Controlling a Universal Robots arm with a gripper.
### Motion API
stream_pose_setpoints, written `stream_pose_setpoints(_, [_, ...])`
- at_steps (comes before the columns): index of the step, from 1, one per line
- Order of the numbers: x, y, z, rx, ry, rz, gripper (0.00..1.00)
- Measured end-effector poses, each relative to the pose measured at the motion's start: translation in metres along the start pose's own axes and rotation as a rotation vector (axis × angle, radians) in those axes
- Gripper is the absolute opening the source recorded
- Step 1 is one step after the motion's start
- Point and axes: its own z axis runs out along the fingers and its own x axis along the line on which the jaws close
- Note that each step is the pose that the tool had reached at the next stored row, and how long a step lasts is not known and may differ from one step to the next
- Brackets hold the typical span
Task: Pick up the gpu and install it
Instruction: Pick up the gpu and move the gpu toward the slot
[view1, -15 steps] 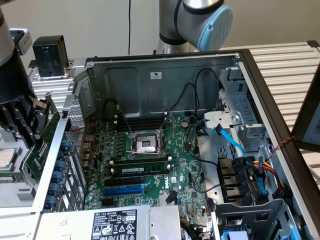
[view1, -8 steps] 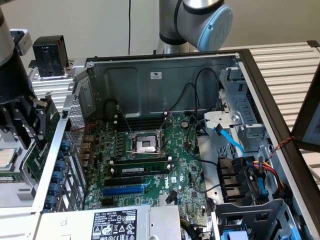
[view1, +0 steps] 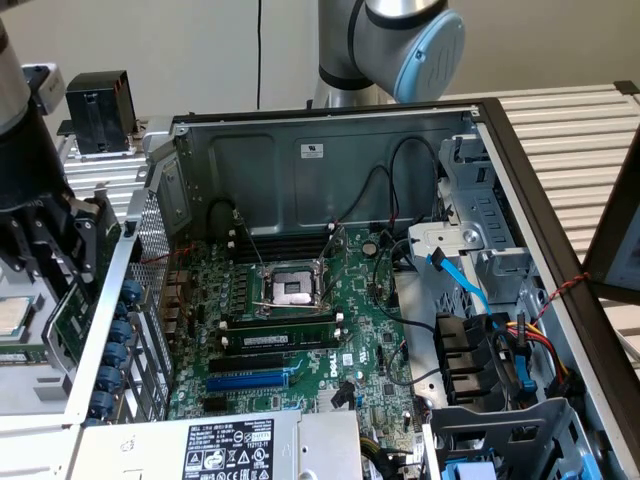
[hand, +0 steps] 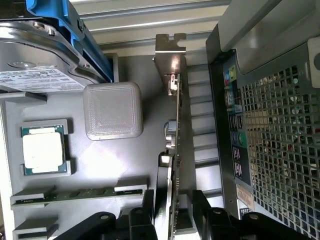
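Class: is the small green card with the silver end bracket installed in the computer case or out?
Out: the small green gpu stands on edge on the grey tray beside the perforated metal case.

The arm (view1: 400, 45) is reaching over to the exterior view's left, the gripper (view1: 62, 255) is pointing down, and its fingers (hand: 149, 205) are standing apart.

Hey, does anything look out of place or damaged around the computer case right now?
Nothing stands out. The gpu stands on edge in its grey tray beside the case, with the open gripper straddling it; nothing looks bent, spilled or broken.
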Motion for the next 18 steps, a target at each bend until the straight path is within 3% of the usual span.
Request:
stream_pose_setpoints(2, [0.0, 0.0001, 0.0007, -0.0006, -0.0061, -0.003, 0.43])
stream_pose_setpoints(4, [-0.001, 0.0005, 0.0021, -0.0014, -0.0087, -0.008, 0.43])
stream_pose_setpoints(11, [-0.007, 0.006, 0.0076, -0.0024, -0.008, -0.01, 0.43])
stream_pose_setpoints(18, [-0.007, 0.0063, 0.0108, -0.0059, -0.0039, 0.036, 0.43])
